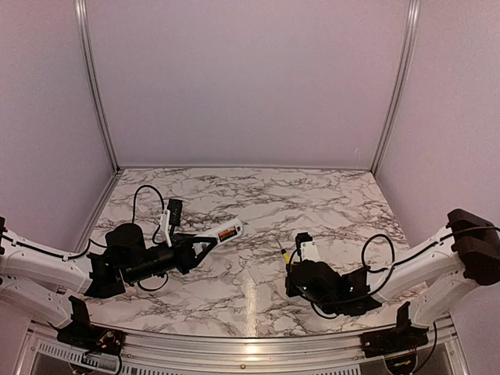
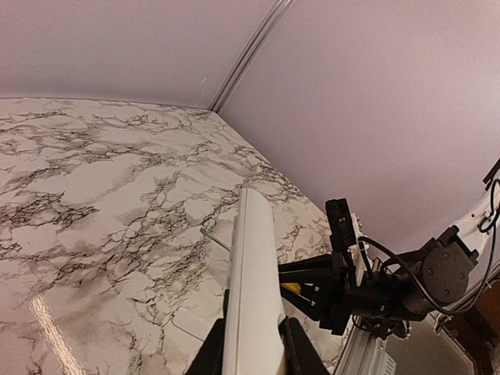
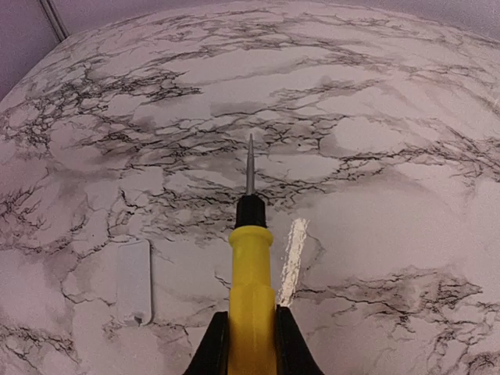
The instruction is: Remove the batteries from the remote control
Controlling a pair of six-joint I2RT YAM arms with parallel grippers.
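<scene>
Left gripper (image 1: 208, 243) pinches the remote control (image 1: 228, 231) at its near end, jaws pressed in on either side of it. The handset appears held off the marble table (image 1: 258, 195). Its long axis runs out from the jaws toward table centre, angled a little away from the bases.

Orange-red and dark patch on its upturned face: I read these as the batteries (image 1: 226, 233), seated in the bay.

Right gripper (image 3: 251, 348) is clamped on the yellow handle of the screwdriver (image 3: 251, 258), shaft pointing away from the bases, tip low over the marble. The remote's free end lies left of that tip, near but apart.

Flat white panel (image 3: 133, 281) on the table, probably the battery cover.

Right arm is farther from the bay. I judge its tip must swing left to reach it.
</scene>
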